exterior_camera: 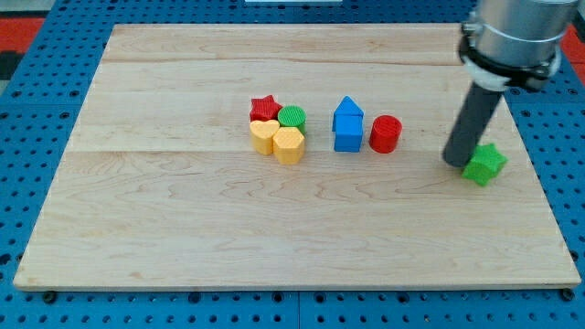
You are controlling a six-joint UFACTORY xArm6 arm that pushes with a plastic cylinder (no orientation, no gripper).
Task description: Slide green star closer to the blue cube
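Resting near the tabletop's (137,219) right edge, the green star (484,164) touches my tip (456,162) on the side facing the blue cube (347,137). No pincer exists. Positioning is in hand; next, round to the star's far side and push past the red cylinder (385,134).

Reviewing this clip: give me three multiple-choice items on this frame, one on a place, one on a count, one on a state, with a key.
1. Where is my tip relative to the green star?
A. at its left side in the view
B. far above it
C. beside the yellow blocks

2. How many red blocks are on the board?
A. one
B. two
C. four

3. The red cylinder and the blue block are:
A. stacked
B. apart
C. tipped over

Key: 1 A, the rod ends against the star's left edge. 2 B, the red star and the red cylinder. 3 B, bare wood shows between them.
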